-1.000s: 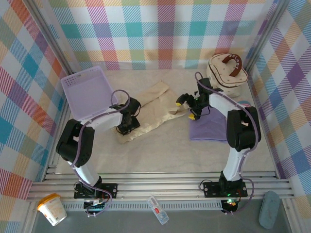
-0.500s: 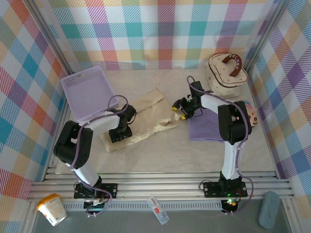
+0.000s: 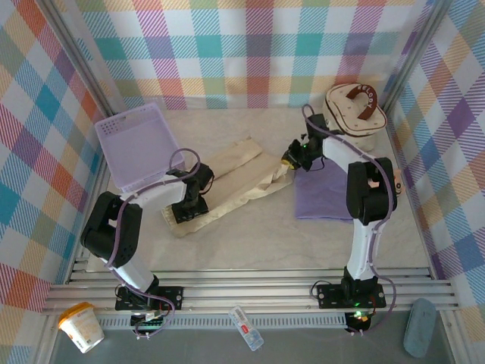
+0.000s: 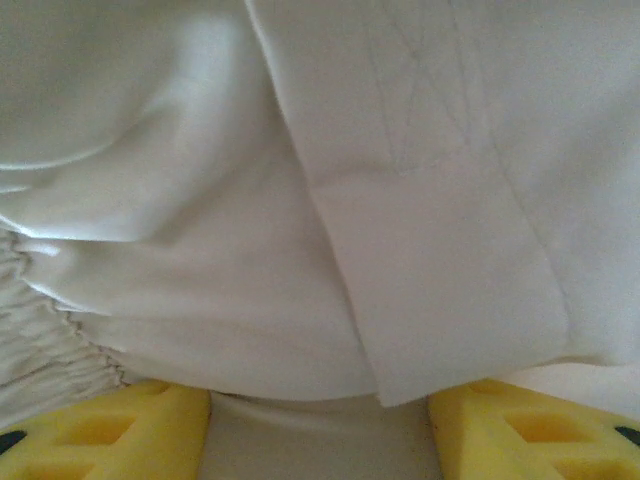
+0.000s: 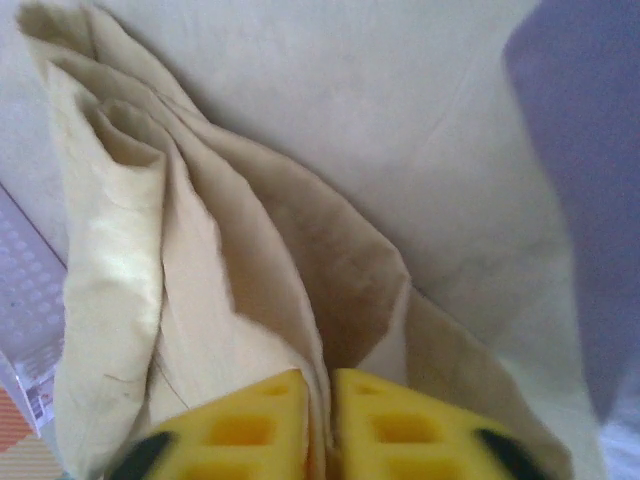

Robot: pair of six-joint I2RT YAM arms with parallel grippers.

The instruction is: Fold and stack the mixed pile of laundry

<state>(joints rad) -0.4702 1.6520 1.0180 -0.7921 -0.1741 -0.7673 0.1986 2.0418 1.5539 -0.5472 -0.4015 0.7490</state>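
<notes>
Beige garment [image 3: 231, 180] lies as a long diagonal strip across the mid counter [image 3: 258, 239], running near-left to far-right. Right claw [image 5: 320, 385] is clamped on its far-right end, with folds of cloth pinched between the yellow fingers. Left claw [image 4: 320, 400] sits at the near-left end, fingers spread wide at the hem, nothing pinched. Lavender T-shirt [image 3: 322, 199] lies folded flat on the right, just beside the right claw. Lavender basket [image 3: 136, 144] back-left, round case [image 3: 355, 114] in the back-right corner.

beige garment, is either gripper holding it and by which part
The right gripper is shut on a fold at the right end of the beige garment; the left gripper stands open at its other end.
</notes>
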